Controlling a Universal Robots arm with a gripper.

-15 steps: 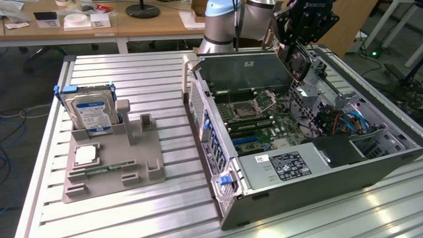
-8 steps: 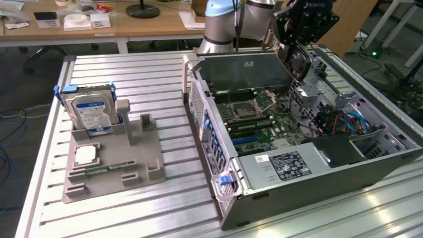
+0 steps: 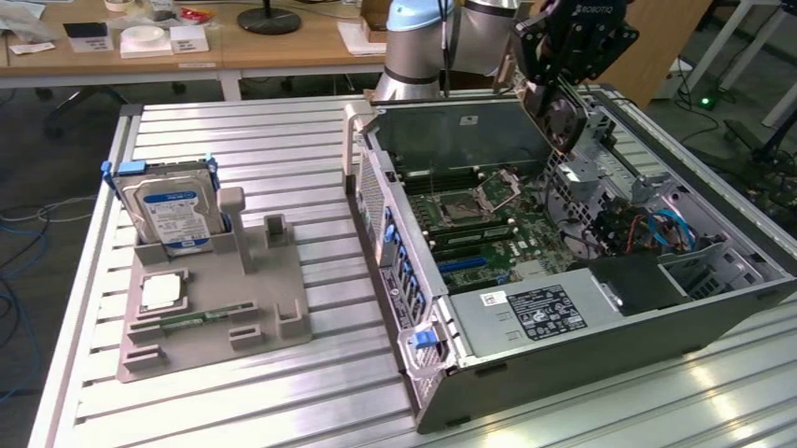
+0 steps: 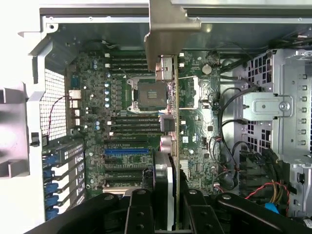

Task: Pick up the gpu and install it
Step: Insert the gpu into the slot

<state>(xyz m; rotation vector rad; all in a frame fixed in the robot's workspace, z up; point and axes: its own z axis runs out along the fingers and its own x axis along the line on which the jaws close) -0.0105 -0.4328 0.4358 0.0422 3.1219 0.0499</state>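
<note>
A: We see the gpu (image 4: 169, 161) only edge-on from the wrist, so its face is lost to us, and it hides a strip of the motherboard (image 4: 122, 97) beneath it.

B: Yes, and the gripper (image 4: 168, 202) around it runs off that picture's edge; we see just the dark finger ends.

A: In the exterior view the top edge cuts off the arm (image 3: 417, 37), and we cannot make out where the fingers meet the card.

B: The lower end of the hard drive (image 3: 174, 210) is sunk out of sight in its holder (image 3: 212, 299).

A: The print on the label (image 3: 544, 311) of the power supply (image 3: 480, 327) is too small for us to read.
</note>
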